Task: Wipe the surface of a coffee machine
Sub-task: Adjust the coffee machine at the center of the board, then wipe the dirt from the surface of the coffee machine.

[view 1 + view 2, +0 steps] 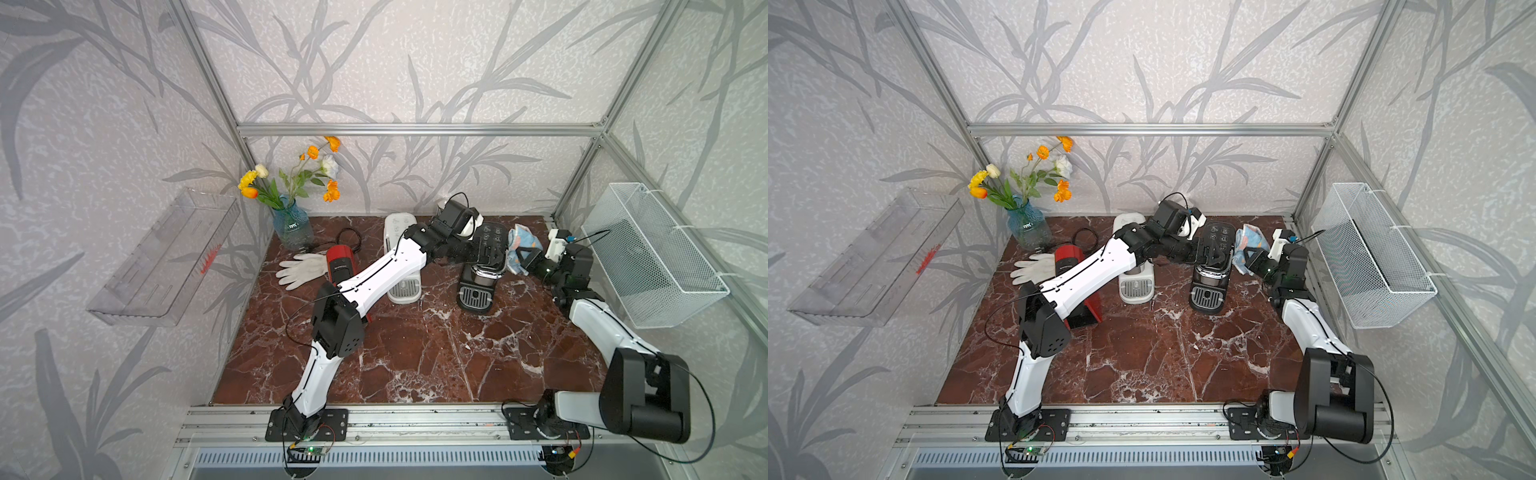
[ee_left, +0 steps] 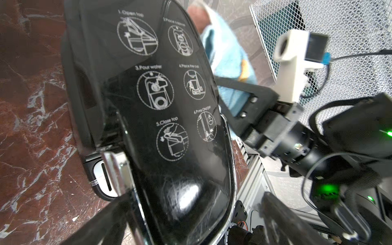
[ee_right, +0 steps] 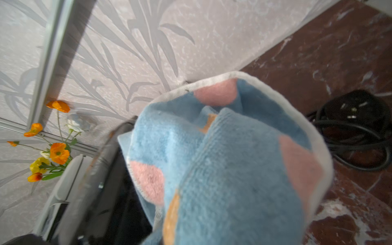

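Note:
A black coffee machine stands at the back right of the marble table; its glossy lid with white instruction drawings fills the left wrist view. My left gripper is open wide, its fingers straddling the top of the machine. My right gripper is shut on a blue cloth with pink and orange patches. The cloth is bunched against the machine's right side. It hides the right fingers in the right wrist view.
A white coffee machine and a red one stand left of the black one, partly under my left arm. White gloves, a flower vase and a coiled black cable lie at the back. A wire basket hangs on the right wall.

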